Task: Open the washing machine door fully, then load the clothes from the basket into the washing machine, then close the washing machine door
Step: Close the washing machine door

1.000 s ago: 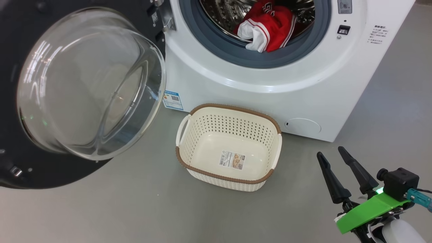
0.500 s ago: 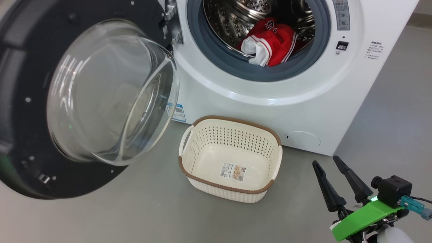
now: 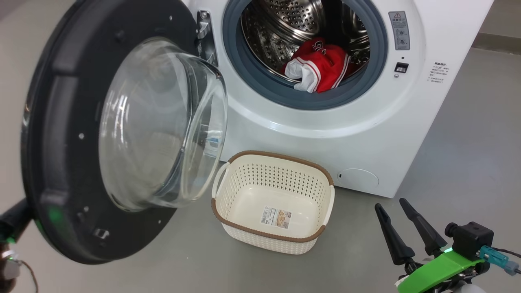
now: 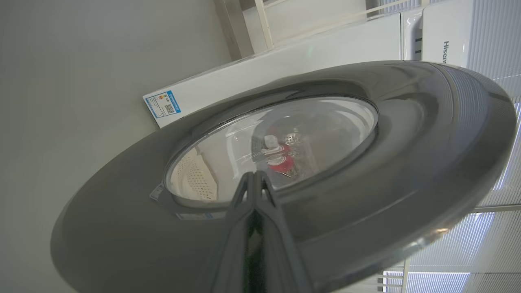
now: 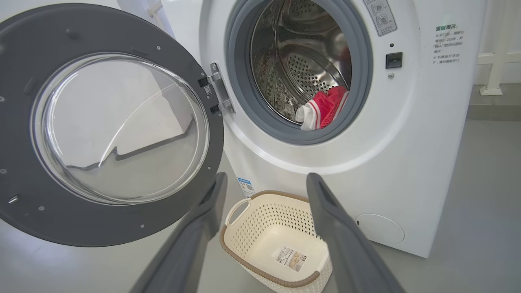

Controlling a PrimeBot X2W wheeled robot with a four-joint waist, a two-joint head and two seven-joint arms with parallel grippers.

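The door (image 3: pixel 57 134) stands swung wide. The clothes (image 3: pixel 321 67) lie low in the drum (image 3: pixel 293 24), and the basket (image 3: pixel 276 156) sits empty before the washer (image 3: pixel 366 134). The left gripper (image 4: pixel 254 179), pinched tight on nothing, points at the door's outer face, seemingly touching it. The right gripper (image 3: pixel 390 203) hangs spread wide, empty. The door looks stiff, heavy and glossy-slick, so it is best pushed flat on the black ring, far from the hinge, not on the glass.

Bright, even light, soft shadows, crisp focus.
Glare streaks the glass of the washing machine door (image 3: pixel 154 122); beside that door, wrist-view lines bow outward.
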